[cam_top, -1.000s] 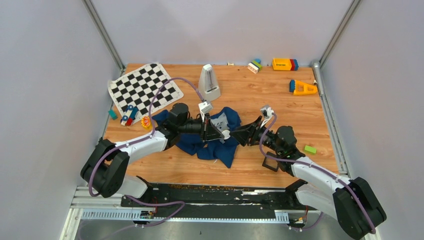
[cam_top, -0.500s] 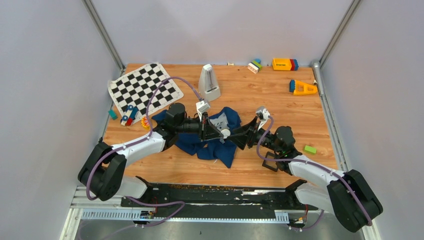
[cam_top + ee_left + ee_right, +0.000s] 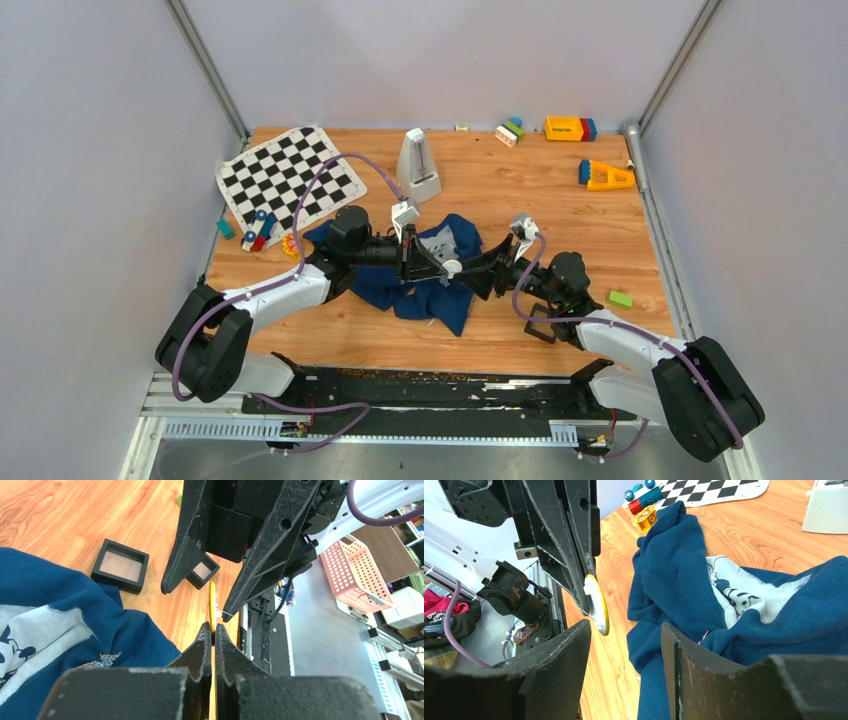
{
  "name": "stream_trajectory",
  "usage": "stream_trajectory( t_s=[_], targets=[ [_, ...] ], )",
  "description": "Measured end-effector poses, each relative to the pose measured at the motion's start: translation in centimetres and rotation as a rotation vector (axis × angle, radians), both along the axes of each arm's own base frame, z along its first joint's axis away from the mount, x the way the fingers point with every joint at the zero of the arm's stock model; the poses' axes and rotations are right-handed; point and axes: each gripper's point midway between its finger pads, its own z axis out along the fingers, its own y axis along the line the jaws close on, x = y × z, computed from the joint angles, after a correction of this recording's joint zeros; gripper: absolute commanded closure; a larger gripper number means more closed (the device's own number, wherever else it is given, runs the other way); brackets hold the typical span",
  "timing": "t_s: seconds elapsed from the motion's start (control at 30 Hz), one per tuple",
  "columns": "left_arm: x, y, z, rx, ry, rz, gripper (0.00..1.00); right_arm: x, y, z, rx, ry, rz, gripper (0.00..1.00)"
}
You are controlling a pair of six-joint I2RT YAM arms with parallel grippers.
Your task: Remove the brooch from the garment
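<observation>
The garment, a navy T-shirt [image 3: 440, 297] with a grey-white Mickey print, lies crumpled mid-table; it also shows in the left wrist view [image 3: 60, 605] and the right wrist view [image 3: 674, 570]. My left gripper [image 3: 443, 267] is shut on the brooch [image 3: 596, 605], a small round disc with a yellow rim and white back. It shows edge-on in the left wrist view [image 3: 212, 602], apart from the cloth. My right gripper [image 3: 470, 274] is open, its tips on either side of the brooch, not touching it. The right wrist view shows these open fingers [image 3: 559, 650].
Two black square frames [image 3: 120, 566] lie on the wood by the shirt's right edge, one under my right arm [image 3: 540, 327]. A green block [image 3: 621, 298] lies right. A chequered cloth [image 3: 285, 178], a yellow-red toy [image 3: 292, 244] and a white metronome-like piece [image 3: 419, 165] stand behind.
My right gripper has turned slightly and stays beside the brooch. The left gripper has barely moved and stays shut on the brooch.
</observation>
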Motion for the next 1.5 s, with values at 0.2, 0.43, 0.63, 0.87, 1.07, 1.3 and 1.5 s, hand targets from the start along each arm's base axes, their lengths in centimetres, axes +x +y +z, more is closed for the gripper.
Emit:
stream_trajectory(
  t_s=[0.2,0.43,0.63,0.87,1.07,1.3,1.5],
  targets=[
    [-0.2,-0.1,0.3,-0.013,-0.004,-0.013,1.0,-0.1,0.0,0.0,0.0,0.002,0.003,0.48],
    [-0.4,-0.1,0.1,-0.014,0.004,-0.028,1.0,-0.2,0.1,0.0,0.002,0.005,0.011,0.48],
    [-0.4,-0.2,-0.3,-0.007,0.015,-0.032,1.0,-0.4,0.1,0.1,0.007,0.009,0.02,0.48],
    [-0.6,-0.4,-0.6,-0.001,0.024,-0.041,1.0,-0.5,0.2,0.0,0.006,0.012,0.028,0.5],
    [-0.6,-0.4,-0.6,-0.001,0.024,-0.04,1.0,-0.2,0.4,-0.2,0.0,0.029,0.03,0.55],
    [-0.4,-0.4,-0.7,0.001,0.022,-0.031,1.0,0.2,0.8,-0.1,0.001,0.058,0.032,0.6],
    [-0.2,-0.4,-0.7,0.003,0.014,-0.022,1.0,0.3,0.9,-0.1,0.005,0.083,0.031,0.64]
  ],
)
